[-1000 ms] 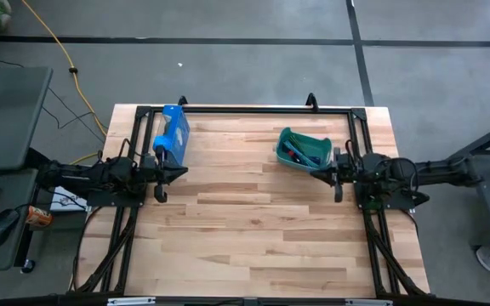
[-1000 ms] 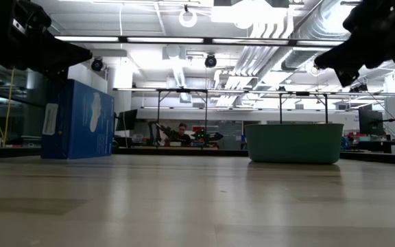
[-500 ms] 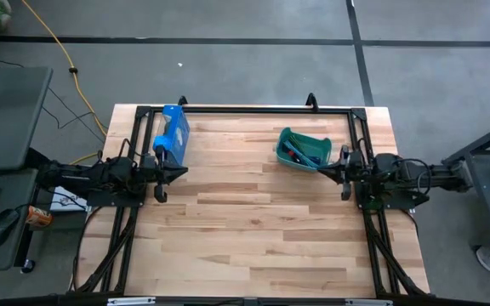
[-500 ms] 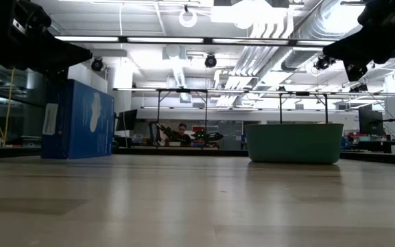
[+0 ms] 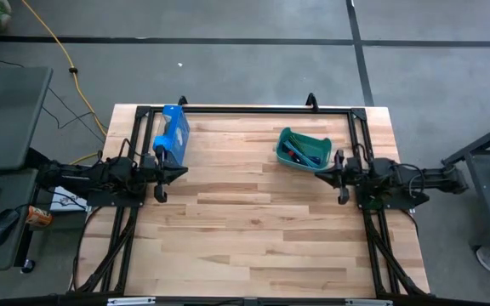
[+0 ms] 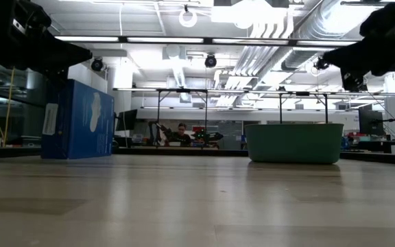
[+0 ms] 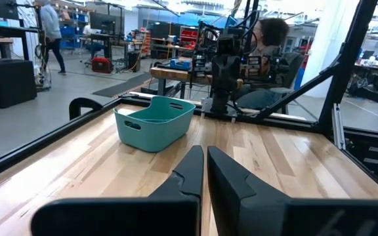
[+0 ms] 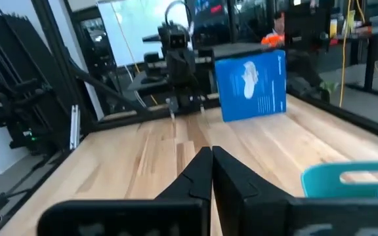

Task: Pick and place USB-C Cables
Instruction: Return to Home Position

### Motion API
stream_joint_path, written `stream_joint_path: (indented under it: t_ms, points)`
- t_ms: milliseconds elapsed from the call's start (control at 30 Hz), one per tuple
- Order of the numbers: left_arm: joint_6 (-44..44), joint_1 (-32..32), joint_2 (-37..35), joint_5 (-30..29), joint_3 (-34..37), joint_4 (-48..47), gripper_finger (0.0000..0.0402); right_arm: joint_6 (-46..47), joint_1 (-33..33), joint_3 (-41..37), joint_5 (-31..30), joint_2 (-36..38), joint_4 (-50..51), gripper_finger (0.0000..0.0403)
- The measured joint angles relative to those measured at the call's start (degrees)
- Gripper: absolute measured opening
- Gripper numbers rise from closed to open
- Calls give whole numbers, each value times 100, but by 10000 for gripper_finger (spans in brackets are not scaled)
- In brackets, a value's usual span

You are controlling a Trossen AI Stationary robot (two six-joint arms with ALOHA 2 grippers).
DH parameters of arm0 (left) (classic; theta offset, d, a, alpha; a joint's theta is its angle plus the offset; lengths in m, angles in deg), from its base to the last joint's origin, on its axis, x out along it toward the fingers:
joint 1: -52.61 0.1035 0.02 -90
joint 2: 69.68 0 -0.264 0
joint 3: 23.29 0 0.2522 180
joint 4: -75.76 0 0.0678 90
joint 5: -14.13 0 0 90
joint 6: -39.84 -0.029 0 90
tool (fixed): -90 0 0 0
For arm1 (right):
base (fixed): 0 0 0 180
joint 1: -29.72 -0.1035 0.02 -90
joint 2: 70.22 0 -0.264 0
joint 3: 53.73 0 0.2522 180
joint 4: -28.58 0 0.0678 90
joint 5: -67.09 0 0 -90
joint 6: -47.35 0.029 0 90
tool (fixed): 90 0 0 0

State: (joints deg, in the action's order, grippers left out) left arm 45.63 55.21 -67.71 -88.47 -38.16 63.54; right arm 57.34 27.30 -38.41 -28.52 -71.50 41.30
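Note:
A teal bin (image 5: 284, 139) stands on the far right part of the table, also seen in the low view (image 6: 293, 143). Inside it lie cable bundles: a red-and-black one (image 5: 293, 154) and a blue one (image 5: 313, 158) show, and the others I cannot make out. My right gripper (image 5: 319, 172) hovers shut just near of the bin, above the table (image 6: 325, 60), its fingers closed together (image 8: 211, 153). My left gripper (image 5: 182, 172) waits shut at the table's left side (image 7: 204, 153), raised off the wood.
A large bright blue box (image 5: 172, 133) stands upright at the far left, just beyond my left gripper (image 6: 78, 120). A black frame (image 5: 245, 109) runs along the table's far and side edges. Bare wood (image 5: 253, 229) spans the middle and near part. A person sits in the room behind (image 6: 182, 132).
My right arm has shifted slightly near the bin, and its gripper has tipped up from a downward slant toward level, staying shut. The bin, the cables and my left arm have kept still.

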Motion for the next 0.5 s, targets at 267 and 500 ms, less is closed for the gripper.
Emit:
stream_joint_path:
  t_ms: [267,500]
  points:
    - [2,1,2,0,0,0,3,-132,-4,-98,32,47,-74,0]
    - [2,1,2,0,0,0,3,-193,-4,-100,34,77,-78,0]
